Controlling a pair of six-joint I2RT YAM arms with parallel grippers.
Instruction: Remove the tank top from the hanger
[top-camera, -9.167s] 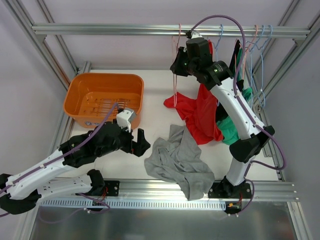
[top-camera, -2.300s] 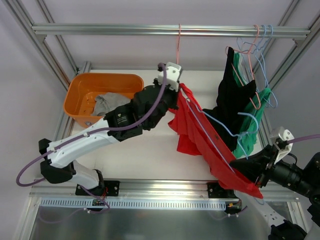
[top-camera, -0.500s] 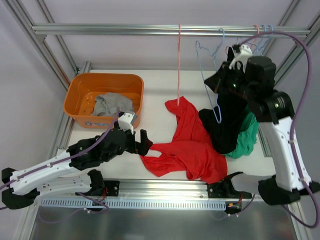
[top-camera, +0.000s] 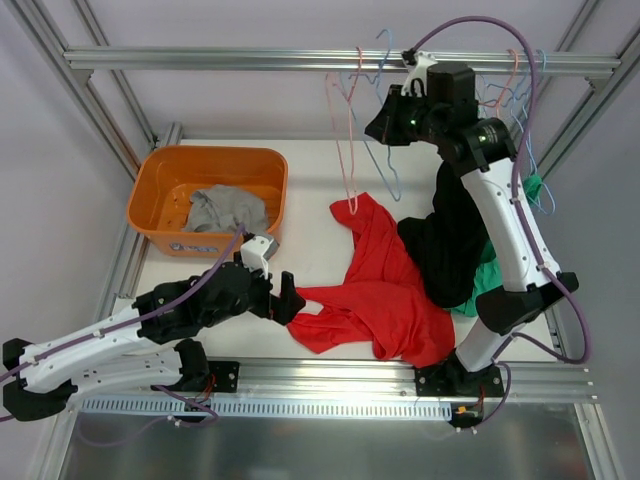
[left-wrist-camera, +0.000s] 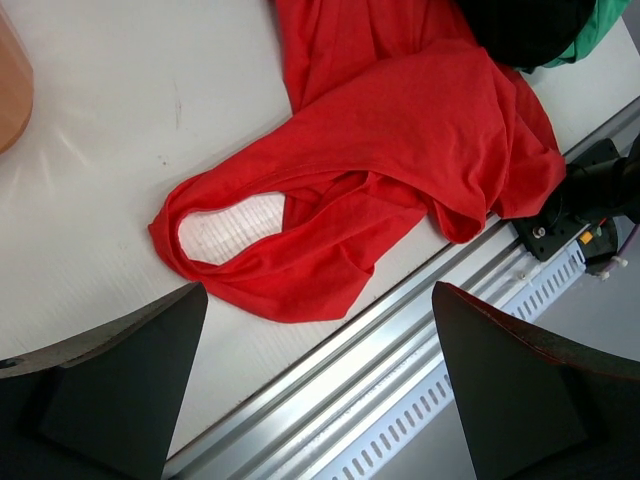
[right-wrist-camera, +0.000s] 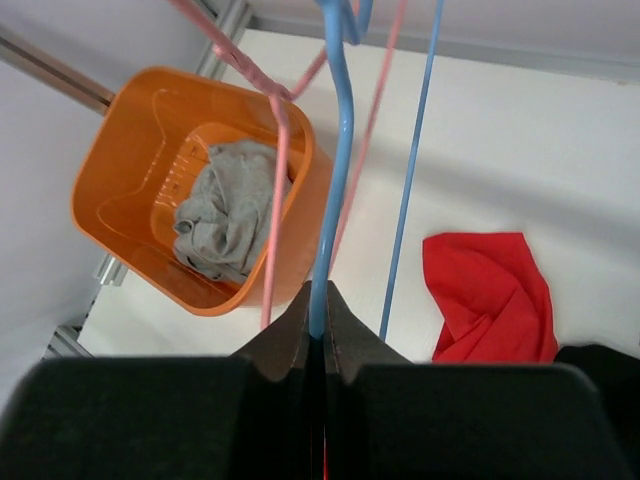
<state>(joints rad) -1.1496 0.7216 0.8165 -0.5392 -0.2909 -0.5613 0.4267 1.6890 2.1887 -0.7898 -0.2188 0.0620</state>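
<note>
Red tank top (top-camera: 375, 300) lies crumpled on the table (top-camera: 310, 190), off the hanger, near the front edge. Left gripper (left-wrist-camera: 320, 292) hangs well above its strap loop, fingers apart. Right gripper (right-wrist-camera: 318, 300), high by the rail (top-camera: 250, 60), is clamped on a blue hanger (right-wrist-camera: 332, 200). A grey garment (top-camera: 225, 210) sits in the orange basket (top-camera: 210, 151).

White link shells and black joint housings on the left arm (top-camera: 90, 352) and right arm (top-camera: 510, 230), purple cables (top-camera: 478, 18) looping alongside, white wrist camera blocks (top-camera: 260, 248), matte black wedge-shaped gripper fingers (left-wrist-camera: 125, 395)

No legible text or labels anywhere.
</note>
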